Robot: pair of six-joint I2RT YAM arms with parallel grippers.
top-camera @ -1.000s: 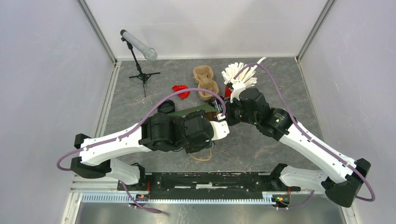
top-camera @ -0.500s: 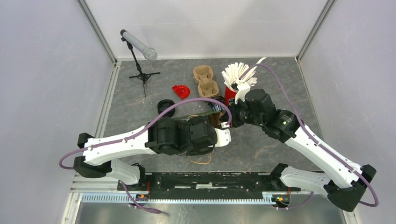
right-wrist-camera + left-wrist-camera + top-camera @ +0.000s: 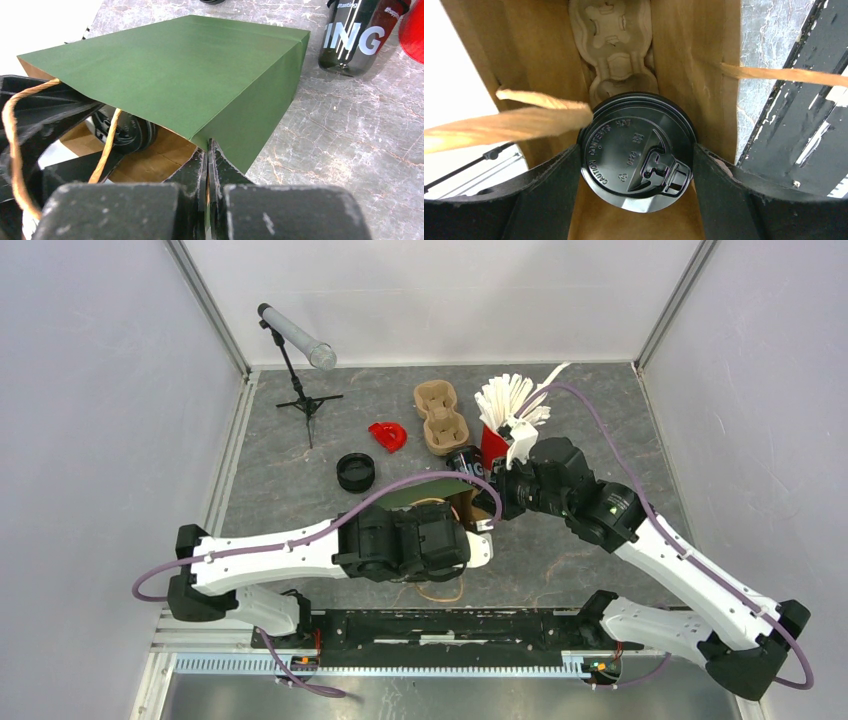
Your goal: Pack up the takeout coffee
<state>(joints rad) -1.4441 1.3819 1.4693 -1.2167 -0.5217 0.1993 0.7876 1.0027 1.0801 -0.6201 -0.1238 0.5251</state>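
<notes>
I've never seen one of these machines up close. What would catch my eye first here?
The green paper bag standing upright mid-table stands out, its mouth edge pinched by the right end effector. Inside its mouth, the left end effector grips a black-lidded coffee cup. Behind them stands a red cup bristling with white sticks.

Your green bag [image 3: 190,75] stands upright at mid-frame, mouth open. 1 black-lidded cup [image 3: 636,150] sits in the mouth, with a pulp carrier [image 3: 616,45] deeper in.
</notes>
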